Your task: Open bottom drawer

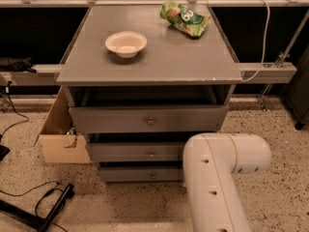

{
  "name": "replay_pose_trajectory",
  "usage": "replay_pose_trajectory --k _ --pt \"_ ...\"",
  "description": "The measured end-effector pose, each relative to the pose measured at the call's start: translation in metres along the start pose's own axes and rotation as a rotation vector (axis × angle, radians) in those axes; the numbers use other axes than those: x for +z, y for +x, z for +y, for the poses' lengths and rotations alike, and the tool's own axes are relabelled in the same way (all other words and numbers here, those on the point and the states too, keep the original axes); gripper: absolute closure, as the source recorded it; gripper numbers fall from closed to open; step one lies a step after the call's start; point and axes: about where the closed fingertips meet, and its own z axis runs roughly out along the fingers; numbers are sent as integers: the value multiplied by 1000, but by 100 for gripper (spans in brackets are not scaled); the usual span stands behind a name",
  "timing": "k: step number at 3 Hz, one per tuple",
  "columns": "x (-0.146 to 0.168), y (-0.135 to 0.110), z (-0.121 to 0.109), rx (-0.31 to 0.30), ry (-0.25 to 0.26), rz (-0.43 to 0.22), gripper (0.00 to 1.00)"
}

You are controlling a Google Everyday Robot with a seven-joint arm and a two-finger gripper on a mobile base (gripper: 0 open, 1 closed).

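Reach seems the reason the white arm point(217, 178) bends low beside the cabinet point(164, 57): the bottom drawer point(130, 174) sits lowest, under two others, its knob point(152, 176) untouched. The gripper is hidden behind that arm, so whether it is open or closed I cannot tell.

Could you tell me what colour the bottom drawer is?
Bottom drawer: grey, camera view; claw hidden behind arm.
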Motion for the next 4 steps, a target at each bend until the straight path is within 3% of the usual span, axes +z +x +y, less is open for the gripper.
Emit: replay_pose_trajectory --k 1,2,4 --pt "-8 5 8 6 -29 30 80" --pt "-12 5 6 6 -29 30 100" --pt "-23 2 2 6 -29 30 100"
